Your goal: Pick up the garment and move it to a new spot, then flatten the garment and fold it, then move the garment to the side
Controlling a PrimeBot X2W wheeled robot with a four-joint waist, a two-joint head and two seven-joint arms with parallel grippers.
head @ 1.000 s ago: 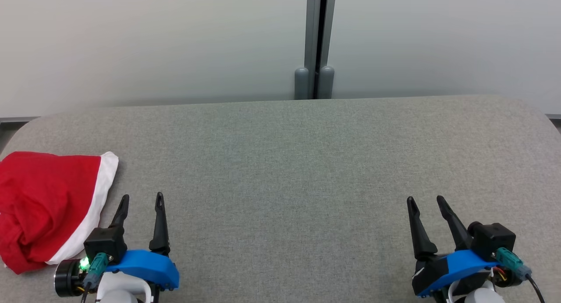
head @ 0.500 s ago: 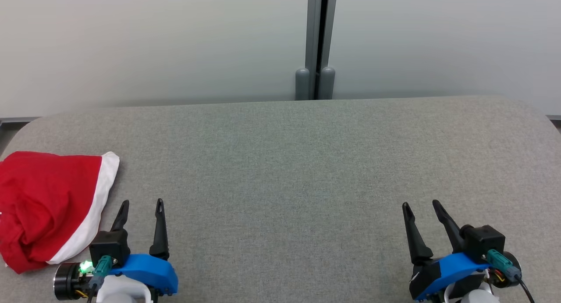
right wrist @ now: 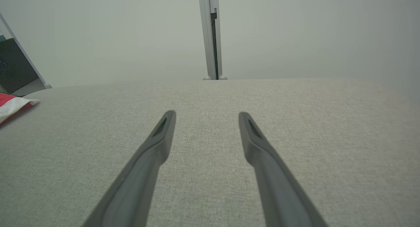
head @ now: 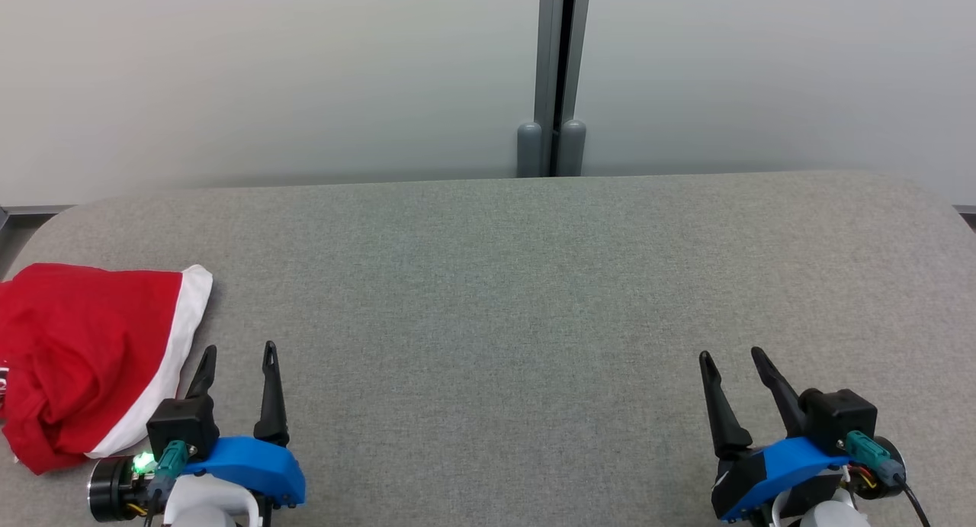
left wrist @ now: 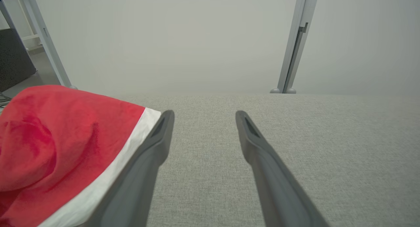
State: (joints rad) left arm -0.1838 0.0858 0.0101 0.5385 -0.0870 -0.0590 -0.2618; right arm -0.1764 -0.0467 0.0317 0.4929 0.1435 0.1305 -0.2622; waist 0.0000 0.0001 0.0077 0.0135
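Note:
A red garment [head: 80, 351] with a white band along one edge lies folded in a heap at the table's left edge; it appears again as the garment [left wrist: 59, 145] at the left of the left wrist view, and a corner of the garment [right wrist: 13, 106] peeks in at the far left of the right wrist view. My left gripper [head: 238, 353] stands open just to its right, near the front edge, with nothing between its fingers [left wrist: 154, 145]. At the front right, far from the cloth, my right gripper [head: 730, 355] is open and empty too.
The grey fabric-covered table [head: 503, 298] has rounded far corners. Behind it stands a pale partition wall with a grey vertical post [head: 555, 77] at the middle.
Both grippers have stayed nearly where they were. The head camera has shifted a little. The garment lies as before.

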